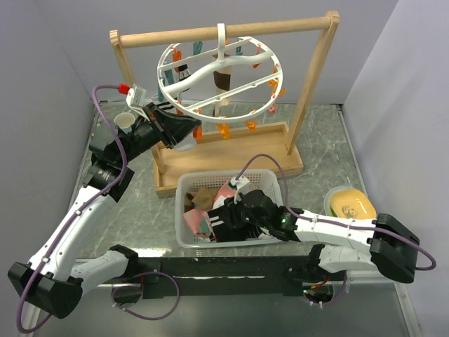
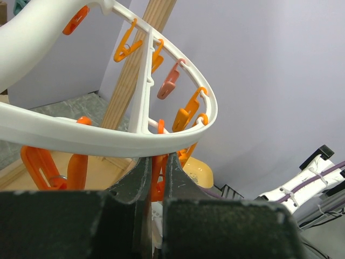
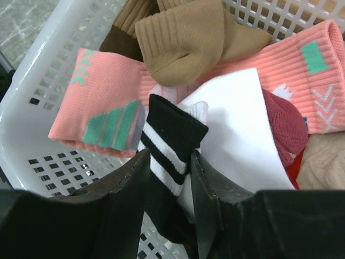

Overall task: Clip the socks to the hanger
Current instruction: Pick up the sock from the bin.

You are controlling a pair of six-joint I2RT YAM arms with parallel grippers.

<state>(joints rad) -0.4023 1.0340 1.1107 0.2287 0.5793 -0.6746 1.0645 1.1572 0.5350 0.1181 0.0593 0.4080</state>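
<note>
From above, the hanger (image 1: 210,68) hangs by its hook from the wooden frame (image 1: 224,29) at the back of the table (image 1: 323,133). The left gripper (image 1: 191,131) reaches to the hanger's lower near rim, among the orange pegs. In front of the frame stands a white basket (image 1: 224,175) holding the loose socks (image 1: 203,210), and the right gripper (image 1: 215,222) is down inside it.

In the left wrist view, the left gripper (image 2: 158,159) has its fingers drawn almost together on an orange peg (image 2: 157,182) that hangs just under the hanger (image 2: 81,137). The gap is only as wide as the peg, so it looks clamped. Whether the peg's mouth is pressed open is hidden below the fingers.

In the right wrist view, the right gripper (image 3: 170,159) stands partly apart, with a black-and-white striped sock (image 3: 173,135) filling the gap and both fingers open around it. It does not have hold of that sock yet. Pink socks (image 3: 102,105), a brown one and a white one lie around it in the basket (image 3: 43,70).

The step in hand seems to be taking hold of this sock. It is best raised straight up so the neighbours fall away, with the cuff left showing above the fingers. That cuff can then go into the peg the left side holds steady.
</note>
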